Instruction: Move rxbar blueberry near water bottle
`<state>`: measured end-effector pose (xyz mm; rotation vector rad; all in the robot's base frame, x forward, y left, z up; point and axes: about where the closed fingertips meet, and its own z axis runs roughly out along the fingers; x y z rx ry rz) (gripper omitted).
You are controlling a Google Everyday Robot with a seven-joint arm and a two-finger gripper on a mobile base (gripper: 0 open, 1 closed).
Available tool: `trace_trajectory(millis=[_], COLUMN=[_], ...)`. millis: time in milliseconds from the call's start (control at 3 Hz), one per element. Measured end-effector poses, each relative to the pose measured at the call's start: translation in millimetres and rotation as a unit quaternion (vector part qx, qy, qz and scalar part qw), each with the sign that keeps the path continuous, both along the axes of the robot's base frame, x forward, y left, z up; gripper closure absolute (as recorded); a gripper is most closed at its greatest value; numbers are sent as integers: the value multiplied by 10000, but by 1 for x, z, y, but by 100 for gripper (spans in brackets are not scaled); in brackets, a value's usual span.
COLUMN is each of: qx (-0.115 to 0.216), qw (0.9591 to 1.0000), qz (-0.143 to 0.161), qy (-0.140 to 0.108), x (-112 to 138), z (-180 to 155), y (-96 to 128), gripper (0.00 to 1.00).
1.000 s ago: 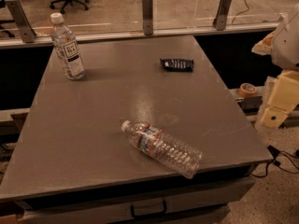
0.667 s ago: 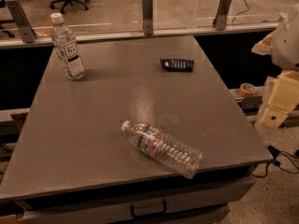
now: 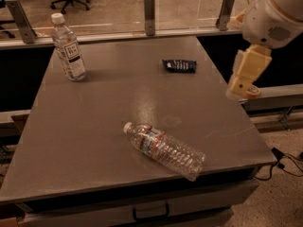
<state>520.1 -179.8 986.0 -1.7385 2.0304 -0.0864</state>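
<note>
One dark navy rxbar blueberry wrapper (image 3: 179, 65) lies well apart from the toppled clear ribbed water bottle (image 3: 164, 149); cream gripper (image 3: 238, 90) hangs beside the grey counter (image 3: 94, 117), its jaws fully open.

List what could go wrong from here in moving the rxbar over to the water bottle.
1. The water bottle lies on its side near the front edge of the table; a nudge might roll it off.
2. The rxbar lies flat, so a pinch may slip. The gripper hangs beyond the table's right edge, apart from it.
3. The upright bottle at far left could be taken for the target.
</note>
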Motion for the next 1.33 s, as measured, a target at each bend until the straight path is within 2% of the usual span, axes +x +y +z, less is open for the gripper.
trace_trajectory(millis=[333, 667, 1000, 1333], qx=[467, 465, 645, 1216], qw=[9978, 9979, 9972, 9915], qz=[204, 205, 8, -267], qy=[-413, -408, -376, -369], x=[82, 81, 87, 116], z=[4, 4, -5, -33], y=[33, 33, 27, 18], gripper=[0, 0, 0, 0])
